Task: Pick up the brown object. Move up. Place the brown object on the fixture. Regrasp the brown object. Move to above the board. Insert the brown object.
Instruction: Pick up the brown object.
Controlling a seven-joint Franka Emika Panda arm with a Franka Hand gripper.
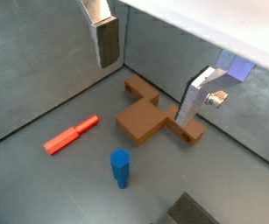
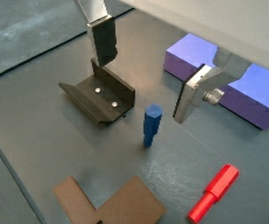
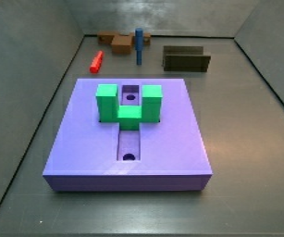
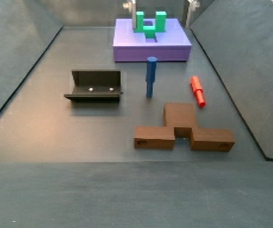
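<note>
The brown object (image 1: 145, 116), a flat stepped block, lies on the grey floor, and both side views show it (image 3: 115, 41) (image 4: 180, 130). My gripper (image 1: 146, 93) hangs open well above the floor with nothing between its silver fingers (image 1: 106, 42). In a wrist view the gripper (image 2: 144, 89) is over the gap between the dark fixture (image 2: 98, 98) and the purple board (image 2: 190, 58); the brown object (image 2: 110, 204) lies apart from it. The fixture (image 4: 94, 86) stands empty. The board (image 3: 169, 139) carries a green U-shaped piece (image 3: 129, 102). In the second side view the gripper's fingers can be made out at the top.
A thin blue peg (image 4: 152, 76) stands upright between the fixture and the brown object. A red peg (image 4: 198, 90) lies flat on the floor beside it. Grey walls (image 3: 57, 56) enclose the floor on all sides.
</note>
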